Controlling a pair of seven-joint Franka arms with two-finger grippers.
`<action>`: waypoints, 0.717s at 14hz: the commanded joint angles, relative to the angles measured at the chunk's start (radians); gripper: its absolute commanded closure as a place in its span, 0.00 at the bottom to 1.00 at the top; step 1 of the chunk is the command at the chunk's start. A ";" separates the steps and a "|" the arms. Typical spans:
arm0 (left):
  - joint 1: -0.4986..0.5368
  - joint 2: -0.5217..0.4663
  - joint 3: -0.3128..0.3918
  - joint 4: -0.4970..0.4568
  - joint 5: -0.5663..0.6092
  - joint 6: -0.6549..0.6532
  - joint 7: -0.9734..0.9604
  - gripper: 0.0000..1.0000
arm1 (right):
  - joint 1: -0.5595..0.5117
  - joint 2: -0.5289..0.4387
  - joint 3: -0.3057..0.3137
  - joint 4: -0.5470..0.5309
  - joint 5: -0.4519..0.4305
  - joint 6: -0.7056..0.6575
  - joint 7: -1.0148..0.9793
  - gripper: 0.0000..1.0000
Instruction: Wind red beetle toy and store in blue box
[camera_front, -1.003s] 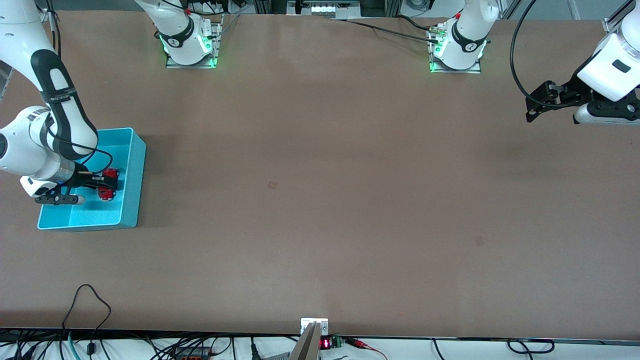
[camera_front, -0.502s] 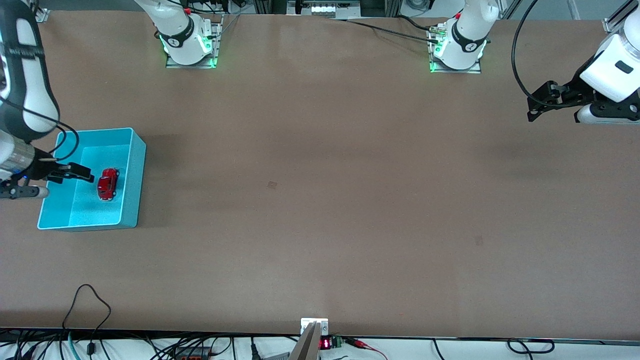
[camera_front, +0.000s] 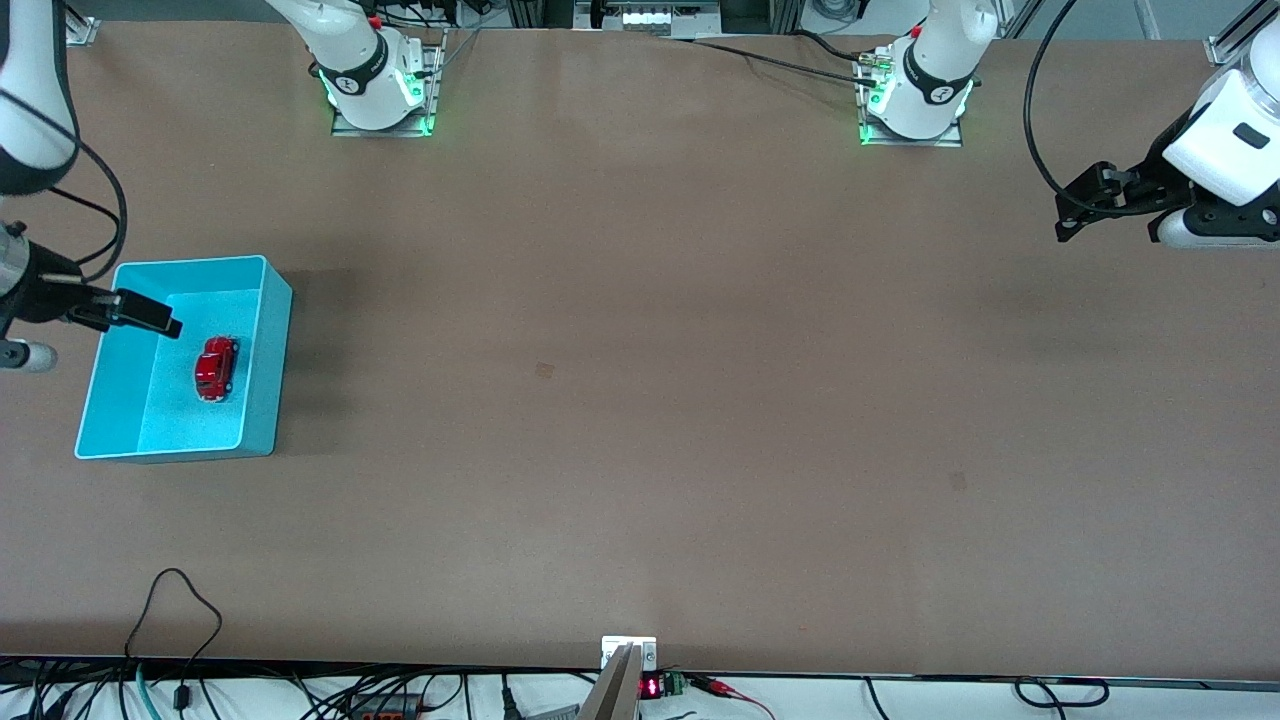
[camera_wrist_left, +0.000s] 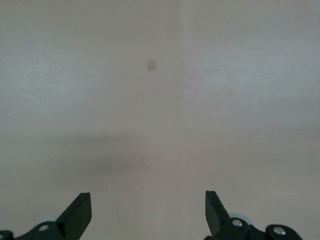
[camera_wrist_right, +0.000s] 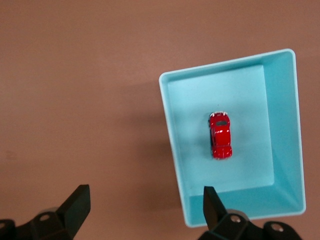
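The red beetle toy (camera_front: 215, 367) (camera_wrist_right: 220, 135) lies on its wheels on the floor of the blue box (camera_front: 278, 370) (camera_wrist_right: 225, 64), which stands at the right arm's end of the table. My right gripper (camera_front: 165, 325) (camera_wrist_right: 145, 195) hangs open and empty above the box's rim, apart from the toy. In the right wrist view one finger is over a box corner and the other over bare table. My left gripper (camera_front: 1065, 222) (camera_wrist_left: 148, 200) waits open and empty in the air over the left arm's end of the table.
Both arm bases (camera_front: 380, 95) (camera_front: 915, 105) stand along the table's edge farthest from the front camera. Small tape marks (camera_front: 544, 370) (camera_front: 957, 481) (camera_wrist_left: 151, 65) dot the brown table top. A cable loop (camera_front: 180, 600) lies near the front edge.
My right gripper released the toy, opened wide and pulled up and out of the box toward the table's end. The toy stays on the box floor. The left arm barely moved.
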 joint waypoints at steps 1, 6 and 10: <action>0.003 0.003 -0.008 0.028 -0.012 -0.024 -0.017 0.00 | -0.009 -0.045 -0.008 0.034 0.001 -0.049 0.030 0.00; 0.004 0.003 0.000 0.027 -0.012 -0.023 -0.017 0.00 | -0.019 -0.046 -0.037 0.158 -0.004 -0.226 0.028 0.00; 0.004 0.003 0.003 0.027 -0.014 -0.023 -0.014 0.00 | -0.011 -0.046 -0.024 0.118 -0.028 -0.228 -0.002 0.00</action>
